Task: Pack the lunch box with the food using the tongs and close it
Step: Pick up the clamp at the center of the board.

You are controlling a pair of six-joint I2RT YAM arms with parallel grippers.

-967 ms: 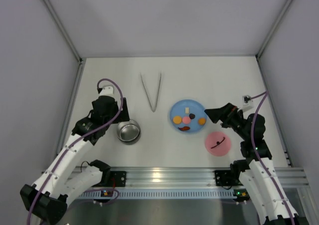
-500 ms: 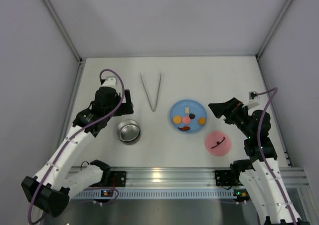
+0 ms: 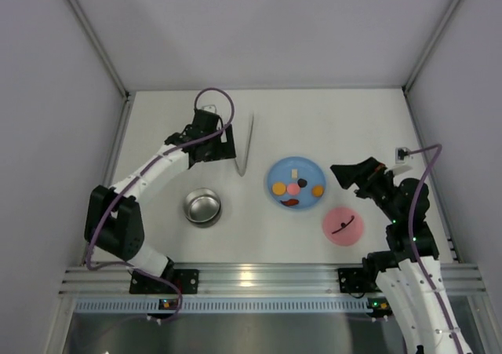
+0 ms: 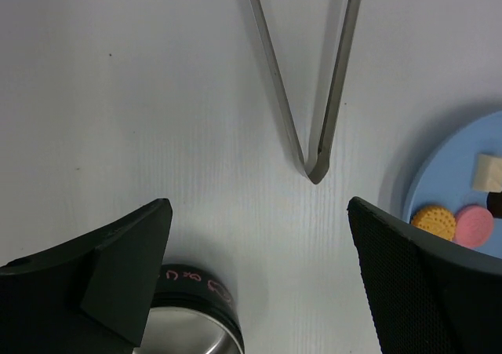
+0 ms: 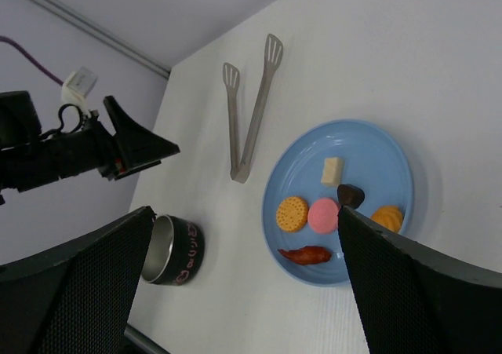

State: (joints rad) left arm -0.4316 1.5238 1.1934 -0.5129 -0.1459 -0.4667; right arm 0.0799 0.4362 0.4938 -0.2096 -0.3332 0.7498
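top external view: left gripper [image 4: 259, 205] hovers wide open and empty above the tongs [image 3: 248, 146], with the lunch box [image 3: 203, 206] at its 6 o'clock. food [image 3: 293, 187] sits on the blue plate [image 3: 274, 173], the pink lid [image 3: 343, 225] at the plate's 4 o'clock. right gripper [image 3: 341, 173] gapes wide, holding nothing.

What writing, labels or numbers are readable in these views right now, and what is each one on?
Steel pot, black band round its outside: pink handwriting, partly hidden by the gripper in the left wrist view and too blurred to read.
The same band in the right wrist view: pink marks, too small to read.
Tongs, blue plate, pink lid: no text visible.
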